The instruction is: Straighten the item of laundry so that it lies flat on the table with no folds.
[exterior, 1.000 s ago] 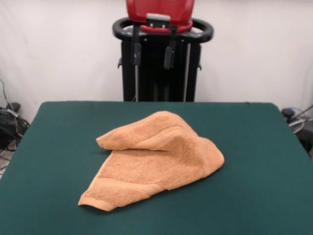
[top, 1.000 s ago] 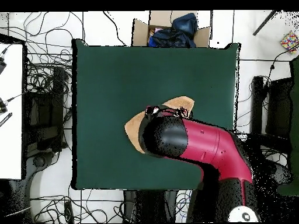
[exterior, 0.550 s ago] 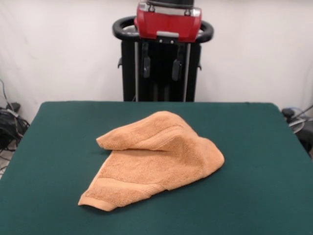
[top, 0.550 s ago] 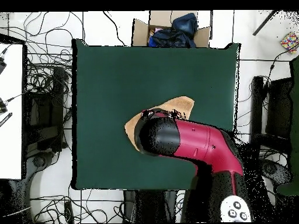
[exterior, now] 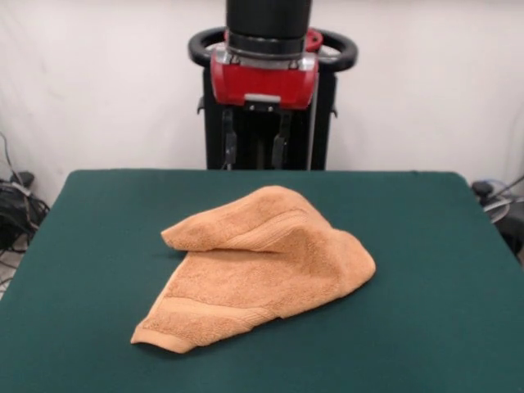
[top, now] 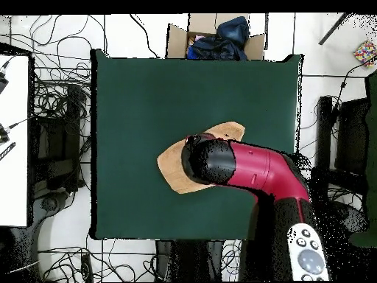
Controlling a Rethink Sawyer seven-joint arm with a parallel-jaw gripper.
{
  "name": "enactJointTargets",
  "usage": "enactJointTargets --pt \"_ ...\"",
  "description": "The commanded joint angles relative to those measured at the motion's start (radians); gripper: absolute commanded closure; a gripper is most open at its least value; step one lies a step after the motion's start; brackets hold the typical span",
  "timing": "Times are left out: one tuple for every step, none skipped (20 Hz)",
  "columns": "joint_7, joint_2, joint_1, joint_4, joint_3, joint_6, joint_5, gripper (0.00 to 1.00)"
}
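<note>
two fingers of the gripper (exterior: 255,150) hang apart above the rumpled towel (exterior: 255,266) (overhead, the arm (top: 250,173) hides much of it); wide bare table (exterior: 434,270) surrounds it.

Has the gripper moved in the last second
Yes. The gripper has come down the front view, lower against the black pedestal, above the unmoved towel.

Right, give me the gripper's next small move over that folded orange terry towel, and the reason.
Probably lower straight down: the open gripper hangs well above the orange terry towel, whose upper flap lies folded over on the dark green table, so it must reach the flap before pulling it flat.
</note>
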Motion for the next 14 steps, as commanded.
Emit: enactJointTargets --pt "-0.106 0.085 -0.042 -0.069 0.129 0.05 -0.052 0.0" --pt "-0.11 0.088 -0.046 -0.079 0.134 0.058 -0.057 0.0" --pt "-0.11 0.091 -0.05 -0.086 0.139 0.064 -0.061 0.0" --pt "-0.113 0.098 -0.054 -0.1 0.144 0.069 -0.064 0.0" --pt "-0.112 0.102 -0.057 -0.107 0.148 0.075 -0.069 0.0" --pt "-0.112 0.106 -0.061 -0.112 0.155 0.076 -0.072 0.0" --pt "-0.109 0.106 -0.063 -0.11 0.157 0.074 -0.076 0.0" --pt "-0.106 0.105 -0.065 -0.109 0.16 0.072 -0.08 0.0" --pt "-0.104 0.105 -0.068 -0.107 0.163 0.069 -0.082 0.0" --pt "-0.102 0.107 -0.07 -0.107 0.165 0.065 -0.088 0.0" --pt "-0.099 0.108 -0.073 -0.107 0.168 0.062 -0.093 0.0" --pt "-0.097 0.112 -0.074 -0.113 0.17 0.062 -0.096 0.0" --pt "-0.096 0.116 -0.076 -0.115 0.172 0.057 -0.101 0.0" --pt "-0.095 0.123 -0.076 -0.124 0.173 0.059 -0.105 0.0"
